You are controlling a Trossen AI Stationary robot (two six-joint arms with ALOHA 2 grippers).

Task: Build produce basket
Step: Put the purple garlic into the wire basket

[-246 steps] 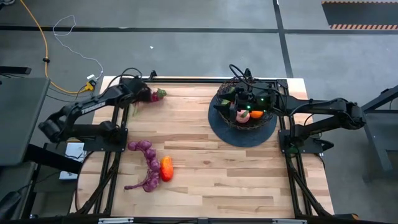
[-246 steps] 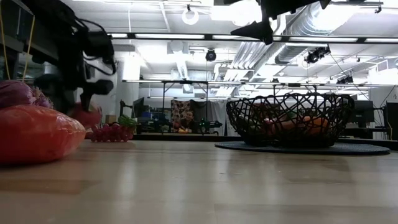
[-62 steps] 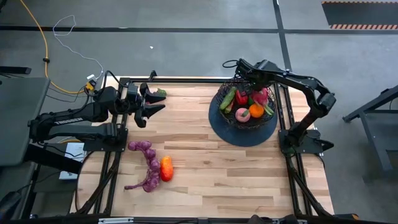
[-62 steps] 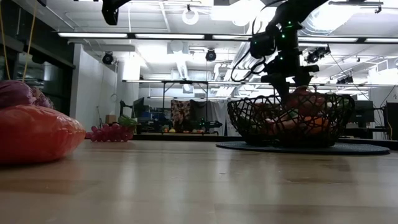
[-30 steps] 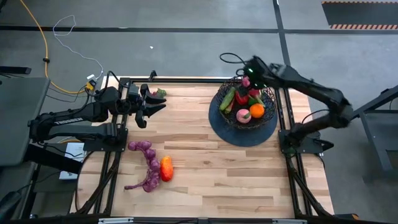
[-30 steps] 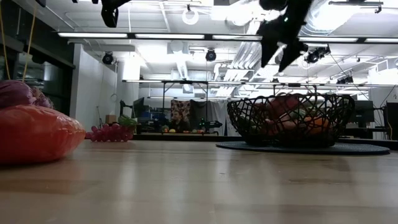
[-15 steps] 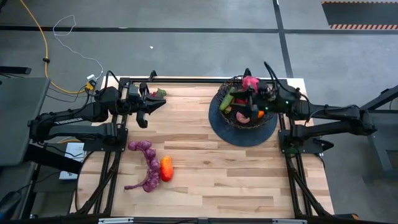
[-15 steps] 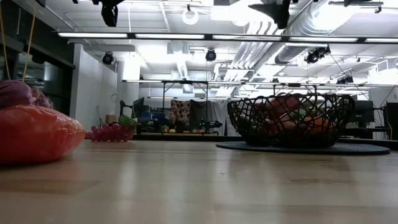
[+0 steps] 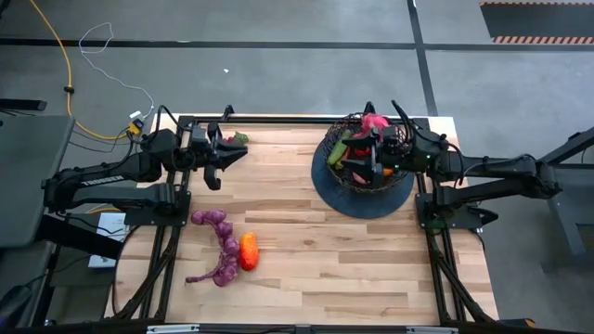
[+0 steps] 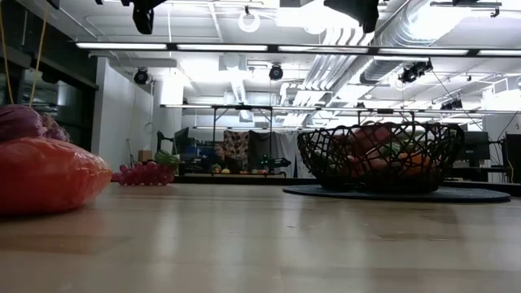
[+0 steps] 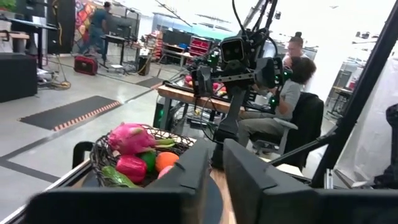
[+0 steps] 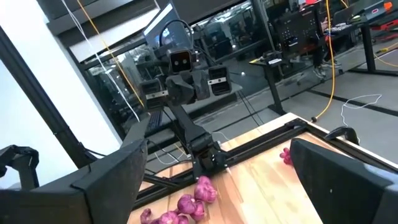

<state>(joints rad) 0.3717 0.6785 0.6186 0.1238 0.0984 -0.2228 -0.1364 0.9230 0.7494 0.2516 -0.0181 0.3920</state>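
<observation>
The black wire basket (image 9: 327,158) stands on its dark disc (image 9: 357,206) at the far right. It holds a pink piece (image 9: 374,122) and red, green and orange produce (image 11: 140,163). My right gripper (image 9: 360,158) hovers open above it, pointing level toward the table's left. On the table lie a purple onion strand (image 9: 219,247), an orange-red piece (image 9: 248,250) and a small red-and-green piece (image 9: 238,139). My left gripper (image 9: 227,160) hangs in the air at the far left. Its fingers (image 11: 249,180) are shut to a slit, with nothing between them.
The arms' black frames (image 9: 167,232) run along the table's left and right sides. In the low view the orange-red piece (image 10: 49,175) fills the near left. Bare wood (image 9: 325,269) stretches across the middle and near right. People sit in the room beyond (image 11: 292,74).
My right gripper, which was already nearly level, has risen a little above the basket. It stays open and empty. More produce now lies in the basket.
</observation>
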